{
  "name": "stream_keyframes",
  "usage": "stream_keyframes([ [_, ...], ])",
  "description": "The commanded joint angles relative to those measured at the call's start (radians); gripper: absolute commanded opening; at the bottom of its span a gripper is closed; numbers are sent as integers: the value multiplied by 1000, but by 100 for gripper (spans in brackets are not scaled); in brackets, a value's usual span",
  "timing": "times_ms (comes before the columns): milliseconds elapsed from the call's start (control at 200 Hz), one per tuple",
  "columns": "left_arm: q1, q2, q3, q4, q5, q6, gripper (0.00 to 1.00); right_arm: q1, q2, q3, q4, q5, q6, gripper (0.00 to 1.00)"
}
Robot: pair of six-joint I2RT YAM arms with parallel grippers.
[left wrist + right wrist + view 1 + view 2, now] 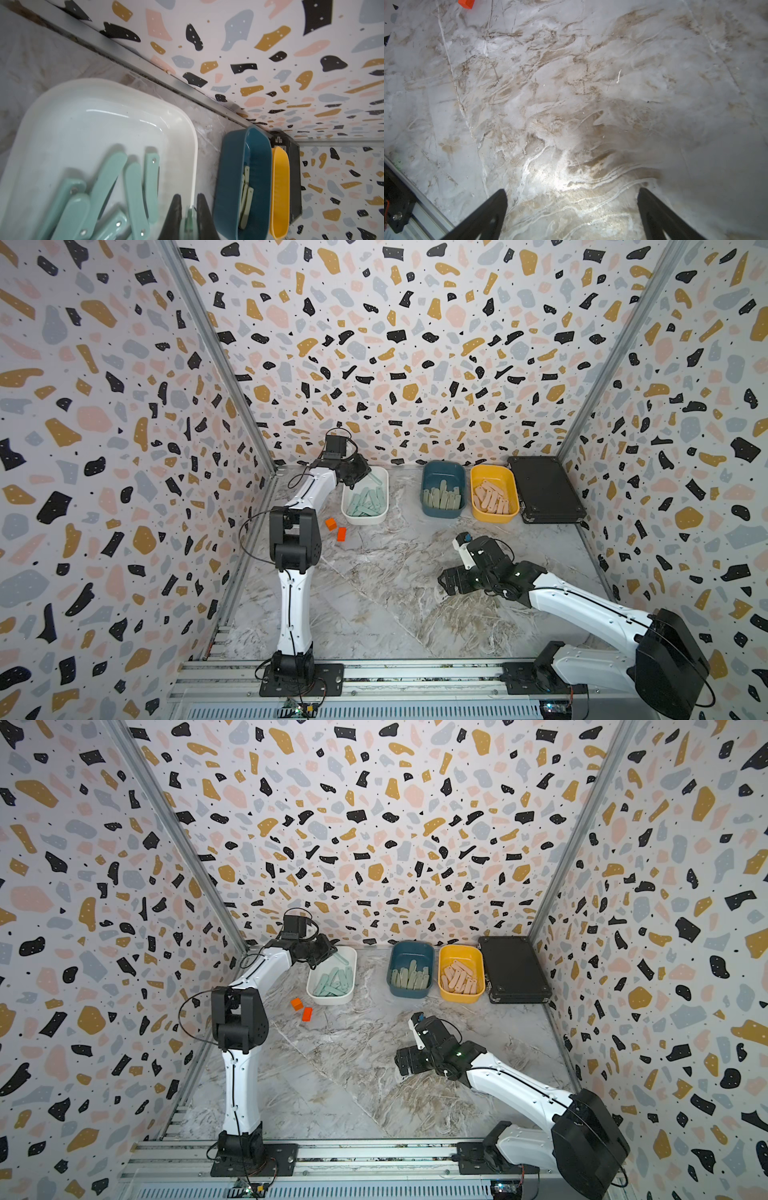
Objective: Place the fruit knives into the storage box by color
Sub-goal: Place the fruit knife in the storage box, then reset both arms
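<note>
Bounding edges: the white tub (365, 519), teal tub (442, 512), yellow tub (494, 517) and black case (544, 489) stand in a row close against the back wall (395, 364).
Open room: the desk (395, 593) is open marble across its middle; two orange blocks (336, 529) lie just beside the white tub.
Left fingers (202, 214): clamped on one mint knife (189, 216), held edge-on above the white tub's rim on the teal tub's side.
Right fingers (488, 216): spread wide, holding nothing, low over the desk, well apart from the tubs.
Knives: mint knives (365, 504) in the white tub, green knives (442, 499) in the teal tub, pink knives (492, 499) in the yellow tub.
</note>
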Motion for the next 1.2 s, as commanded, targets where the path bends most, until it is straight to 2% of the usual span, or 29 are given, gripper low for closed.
stream_keyframes([
  [0,11,65,115,10,-44,17,7,-24,-47,4,-9,-24,-9,99],
  [55,12,110,161,8,-43,17,11,-38,-54,3,-14,-29,-11,99],
  [130,11,165,226,-15,-41,13,23,-54,-59,12,-32,-30,-19,99],
  [205,11,203,286,-40,-25,15,40,-71,-66,23,-44,-32,-25,99],
  [265,13,207,314,-54,0,15,58,-85,-74,32,-52,-30,-35,99],
  [300,14,191,325,-58,27,10,70,-92,-80,41,-58,-19,-42,99],
  [365,13,125,331,-72,43,1,85,-101,-100,59,-75,21,-73,99],
  [446,11,-20,270,-97,17,34,100,-102,-119,102,-121,165,-130,99],
  [516,10,-190,120,-88,-21,79,99,-103,-122,126,-122,309,-175,99],
  [611,5,-428,-179,-29,-69,136,99,-107,-128,118,-47,527,-242,99],
  [701,0,-633,-453,12,-140,192,99,-112,-137,30,199,723,-392,99],
  [776,-7,-810,-730,132,-247,249,99,-133,-131,-98,531,795,-542,96],
  [841,-7,-946,-958,282,-363,243,99,-176,-104,-221,832,803,-663,95],
  [876,-9,-1009,-1080,354,-445,239,99,-197,-90,-260,903,807,-721,99],
  [901,-8,-1053,-1163,414,-461,289,99,-218,-78,-272,920,803,-745,99],
  [956,-9,-1141,-1308,505,-486,480,99,-288,-40,-290,959,789,-709,99],
  [986,-9,-1190,-1369,535,-503,545,99,-321,-26,-293,947,753,-696,99],
  [1076,-5,-1259,-1497,560,-636,649,99,-427,29,-296,921,663,-620,99],
  [1146,15,-1257,-1584,600,-676,701,99,-483,74,-309,935,611,-572,99],
  [1191,38,-1252,-1655,688,-649,728,99,-519,100,-326,964,556,-528,99],
])
